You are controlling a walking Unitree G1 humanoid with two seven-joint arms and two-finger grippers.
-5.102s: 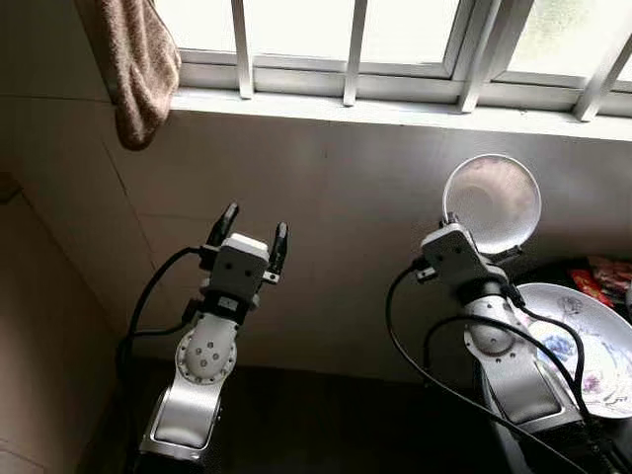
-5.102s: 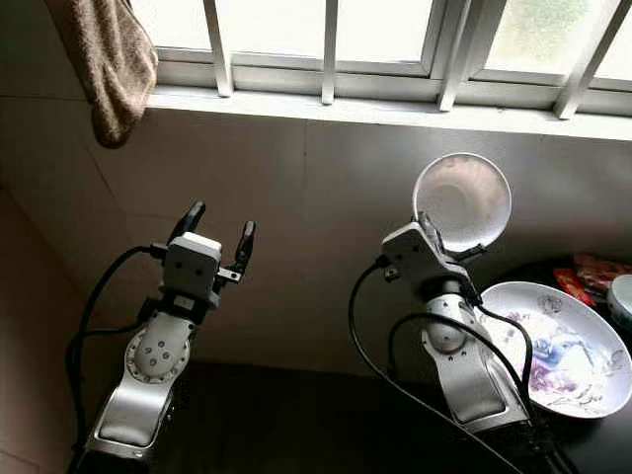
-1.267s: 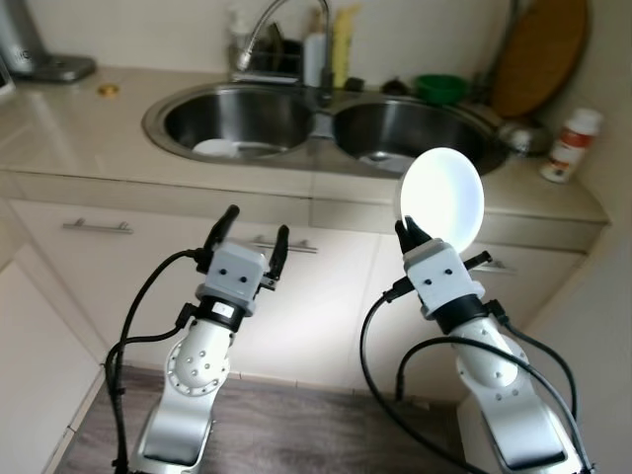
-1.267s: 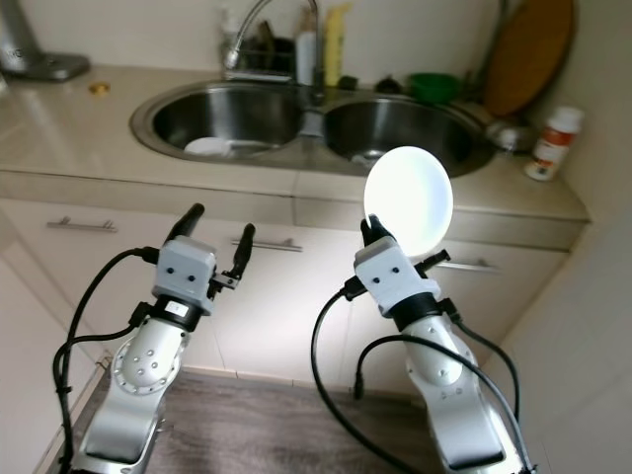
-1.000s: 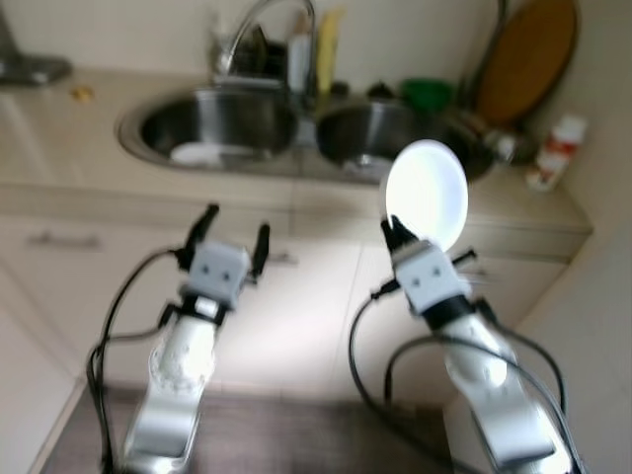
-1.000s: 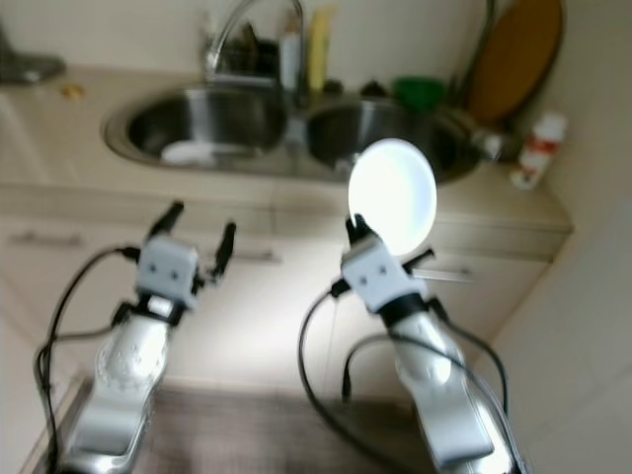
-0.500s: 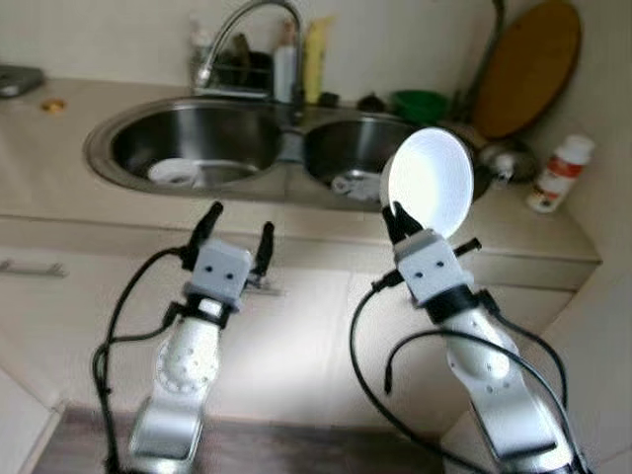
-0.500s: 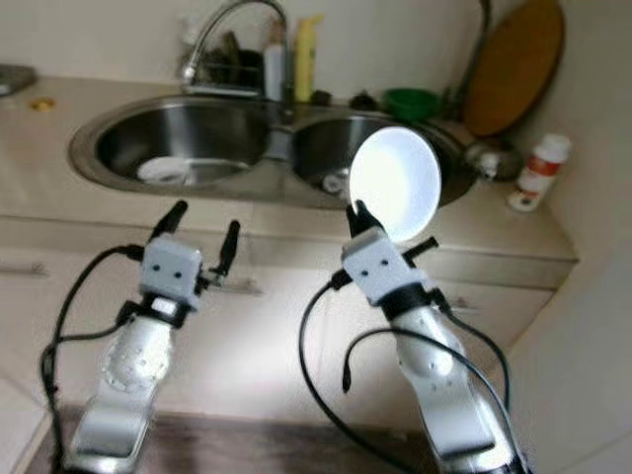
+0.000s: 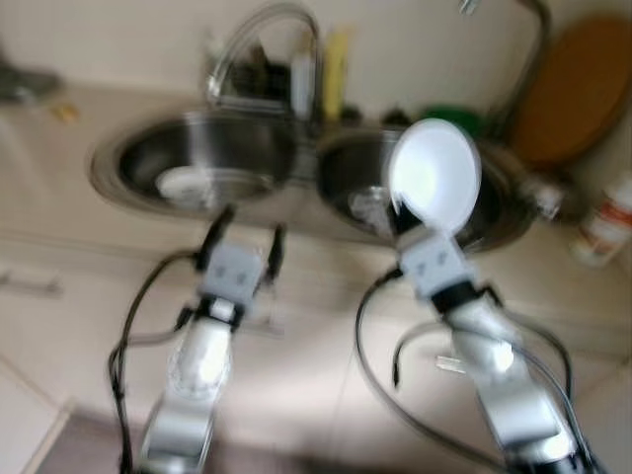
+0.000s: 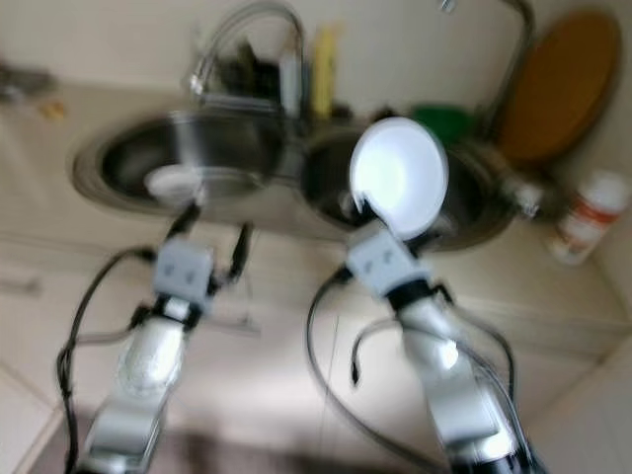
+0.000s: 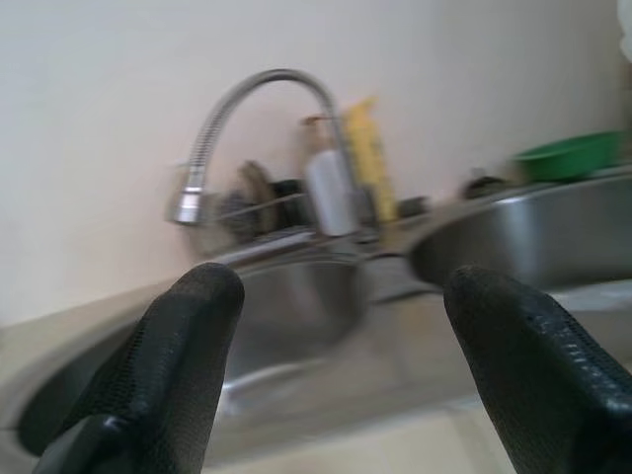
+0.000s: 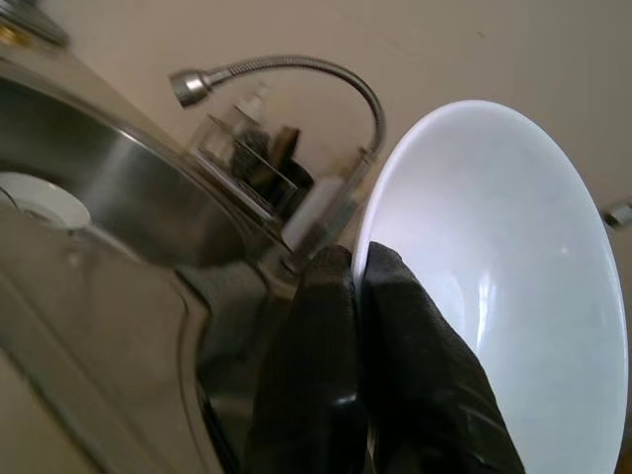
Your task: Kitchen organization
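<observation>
A white bowl point(image 9: 434, 176) stands upright on edge over the right basin of a steel double sink point(image 9: 242, 148), held up by its rim. My right gripper point(image 9: 403, 212) is shut on that rim; the right wrist view shows both fingers point(image 12: 331, 326) pinched on the bowl point(image 12: 504, 276). My left gripper point(image 9: 252, 229) is open and holds nothing, raised before the sink's front edge. In the left wrist view its fingers point(image 11: 188, 355) frame the faucet point(image 11: 247, 109). A white dish point(image 9: 183, 185) lies in the left basin.
A curved faucet point(image 9: 262, 39), a white bottle point(image 9: 303, 84) and a yellow bottle point(image 9: 336, 64) stand behind the sink. At the back right are a green bowl point(image 9: 449, 117), a round brown board point(image 9: 578, 94) and a white bottle with a red label point(image 9: 607, 217). The head views are blurred.
The camera turned from a window wall to the sink counter and has drawn closer to it. The bowl stays in my right gripper, and the left gripper stays open.
</observation>
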